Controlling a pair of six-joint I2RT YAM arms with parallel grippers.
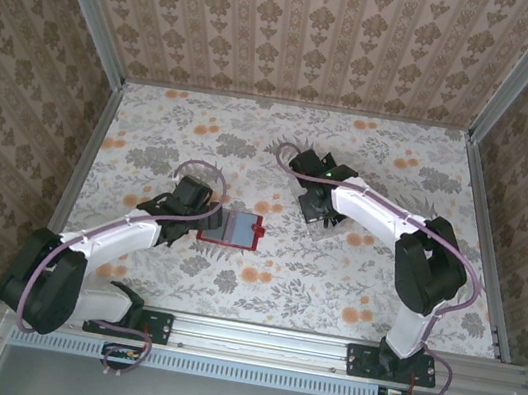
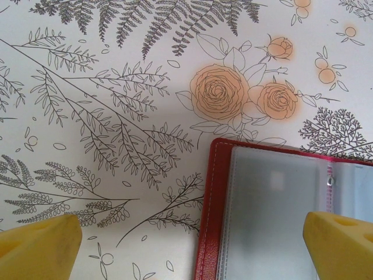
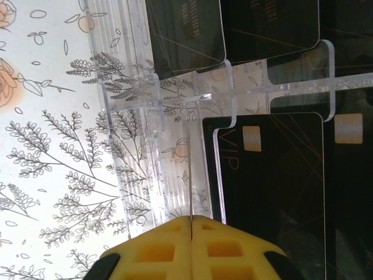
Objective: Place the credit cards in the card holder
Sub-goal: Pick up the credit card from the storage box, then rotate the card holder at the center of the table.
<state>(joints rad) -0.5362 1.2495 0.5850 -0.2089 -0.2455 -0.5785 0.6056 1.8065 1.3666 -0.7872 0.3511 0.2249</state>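
Right tool point(image 3: 191, 248) has its yellow pads pressed together, and a thin sliver runs straight up from the seam. That looks like an edge-on card point(image 3: 190, 195) pinched between them, though it is too slim to be certain. Around it stands the clear acrylic rack point(image 3: 145, 93), with more black credit cards point(image 3: 271, 186) sitting in its slots, gold chips showing. Over on the other side, the left tool point(image 2: 189, 248) hangs with its fingers wide apart. One tip is over bare bench point(image 2: 116, 87), the other over the open red card holder point(image 2: 208, 221), which lies flat with its clear sleeves facing up, well apart from the rack. Now the worries. That is a narrow bite on a glossy card, so a quick lift could let it swivel or slip out. The rack looks light, and a card binding in its slot may drag the whole thing along or tip its neighbours. And nothing pins the holder down, so a card nosed into a sleeve could simply shove it across the bench.
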